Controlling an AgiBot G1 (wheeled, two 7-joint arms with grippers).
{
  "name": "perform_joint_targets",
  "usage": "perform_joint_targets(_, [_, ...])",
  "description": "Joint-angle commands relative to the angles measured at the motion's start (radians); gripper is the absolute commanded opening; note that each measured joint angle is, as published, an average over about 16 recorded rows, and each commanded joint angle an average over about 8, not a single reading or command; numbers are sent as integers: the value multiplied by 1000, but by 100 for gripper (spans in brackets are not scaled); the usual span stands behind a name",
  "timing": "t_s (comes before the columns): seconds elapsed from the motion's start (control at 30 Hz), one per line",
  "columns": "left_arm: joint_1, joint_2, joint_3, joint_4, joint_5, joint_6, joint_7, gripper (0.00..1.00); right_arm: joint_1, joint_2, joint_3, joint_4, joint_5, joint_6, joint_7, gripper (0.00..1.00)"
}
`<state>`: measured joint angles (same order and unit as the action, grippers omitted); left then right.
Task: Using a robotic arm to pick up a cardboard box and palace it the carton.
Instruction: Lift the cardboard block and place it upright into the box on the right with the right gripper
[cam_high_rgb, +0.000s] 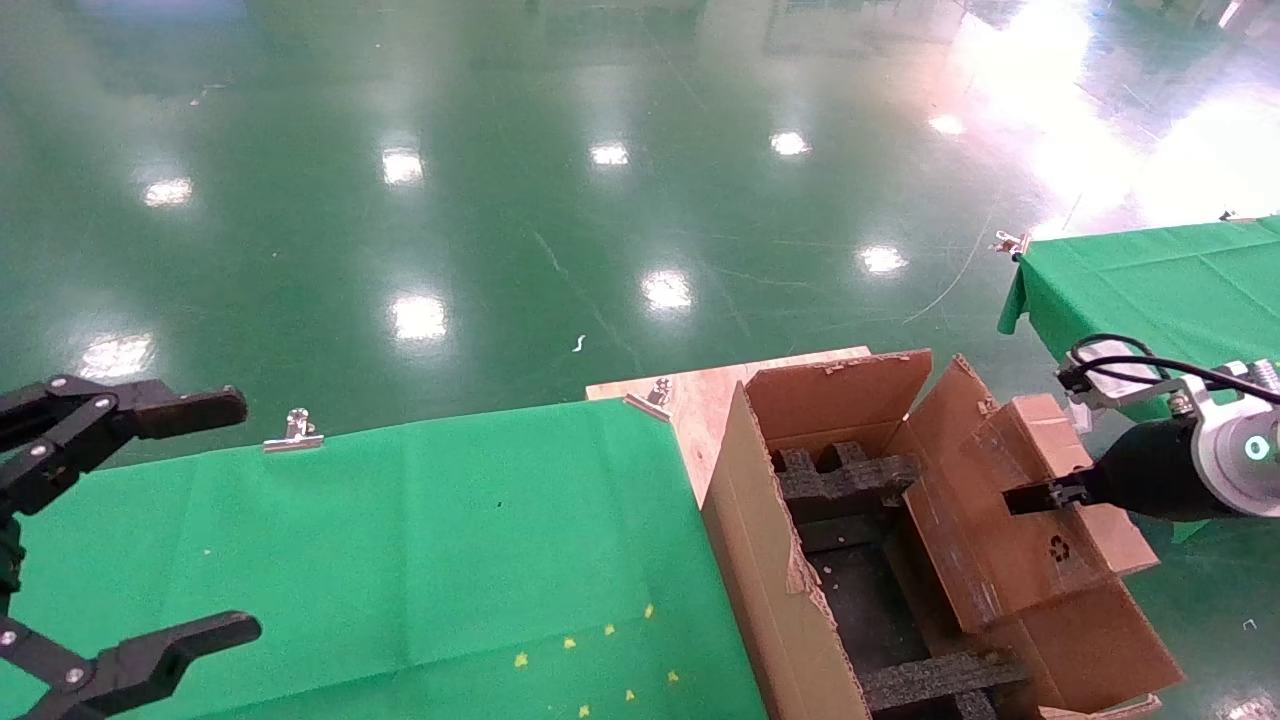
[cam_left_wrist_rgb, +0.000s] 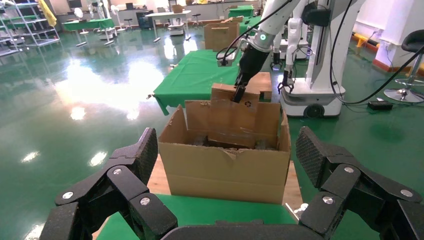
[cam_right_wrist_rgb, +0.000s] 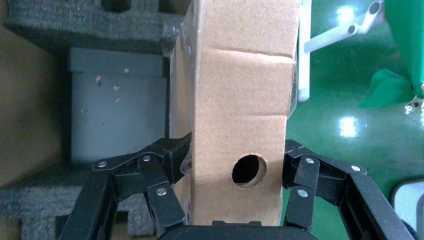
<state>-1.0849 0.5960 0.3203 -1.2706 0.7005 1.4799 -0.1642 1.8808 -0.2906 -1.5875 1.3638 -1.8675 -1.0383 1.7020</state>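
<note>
- Two arms show: the right one is at work, and the left one waits off to the side
- The right gripper (cam_high_rgb: 1040, 495) holds the box (cam_high_rgb: 1030, 520), with one finger on each wide face
- Up close, the fingers (cam_right_wrist_rgb: 167, 170) press both sides of the box (cam_right_wrist_rgb: 240, 115), and a round hole sits on the thin side between them
- The box is tilted and hangs over the right side of the carton (cam_high_rgb: 760, 560), close to its right flap
- A tiny recycling mark (cam_high_rgb: 1059, 548) shows on the box's face
- From the left wrist, the box (cam_left_wrist_rgb: 235, 107) sticks up above the back of the carton (cam_left_wrist_rgb: 225, 172), with the white arm (cam_left_wrist_rgb: 267, 27) reaching down to it
- The carton is open on top, its flaps are torn, and black foam (cam_high_rgb: 850, 475) sits inside
- The carton stands on a wood board (cam_high_rgb: 700, 395) beside the table with a green cloth (cam_high_rgb: 400, 560)
- The left gripper (cam_high_rgb: 215, 515) hangs over the left edge of that cloth, spread wide with nothing in it
- Another green table (cam_high_rgb: 1150, 285) stands to the right
</note>
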Motion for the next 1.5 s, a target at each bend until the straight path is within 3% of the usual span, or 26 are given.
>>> perform_joint_targets(0.03, [0,0,0,0,0,0,0,100,4,-1,0,0,9,-17,-5,0])
perform_joint_targets(0.23, [0,0,0,0,0,0,0,100,-16,-18,-11,-3,3,-8,10,0])
perform_joint_targets(0.67, [0,0,1,0,0,0,0,100,-94,-73,-43,-6,-138,109,143,0])
perform_joint_targets(1.5, [0,0,1,0,-1,0,1,100,-234,-125,-90,-32,-267,244,291,0])
